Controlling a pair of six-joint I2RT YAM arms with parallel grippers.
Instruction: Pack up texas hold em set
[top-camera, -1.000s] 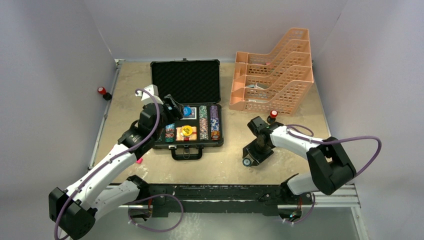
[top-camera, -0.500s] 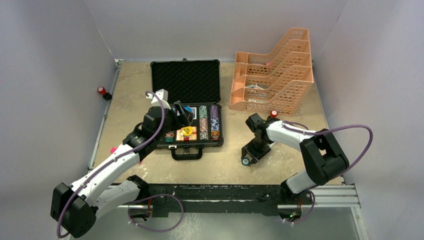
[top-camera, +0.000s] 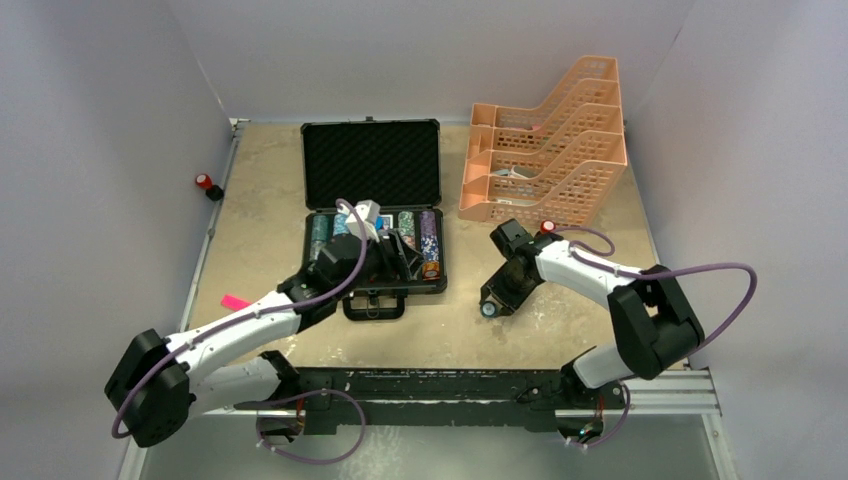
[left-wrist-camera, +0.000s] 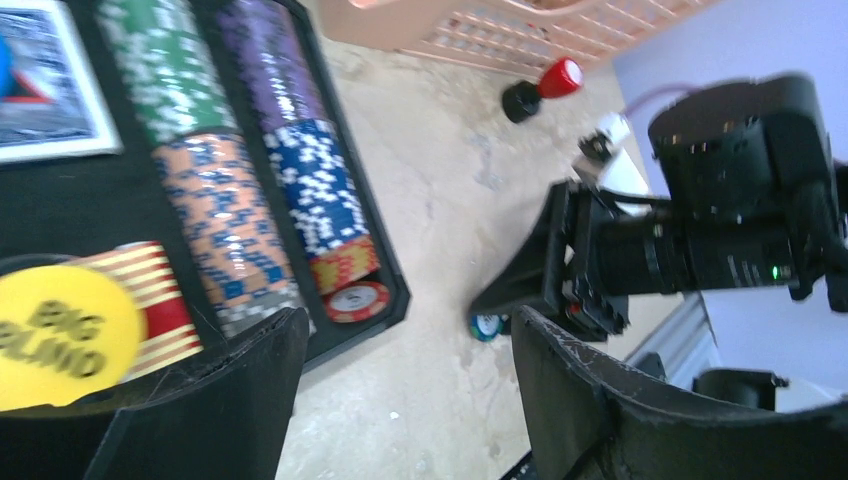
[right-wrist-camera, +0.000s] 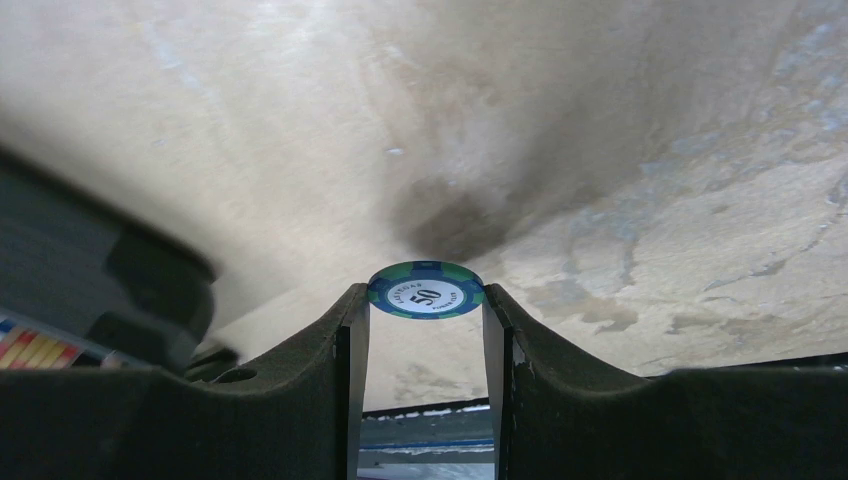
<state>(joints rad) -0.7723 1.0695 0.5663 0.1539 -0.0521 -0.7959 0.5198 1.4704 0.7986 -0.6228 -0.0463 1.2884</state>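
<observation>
While your left arm (top-camera: 240, 325) is hiding briefcase's (top-camera: 370, 165) front compartments, left gripper (left-wrist-camera: 410, 335) is hanging wide open, empty, above chip rows (left-wrist-camera: 215, 200). Right gripper (right-wrist-camera: 425, 305) is pinching blue-green 50 chip (right-wrist-camera: 425, 291) right of briefcase, peach rack (top-camera: 545, 150) standing behind.

Left hand (left-wrist-camera: 405, 322) swung rightward over the briefcase (top-camera: 370, 165); right hand (right-wrist-camera: 425, 300) seemingly edged closer.

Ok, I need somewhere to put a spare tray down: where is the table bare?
Bare: the table left of the briefcase, and the near strip between its handle and the arm bases. Crowded: between briefcase and peach rack, where the right gripper holds a chip.
</observation>
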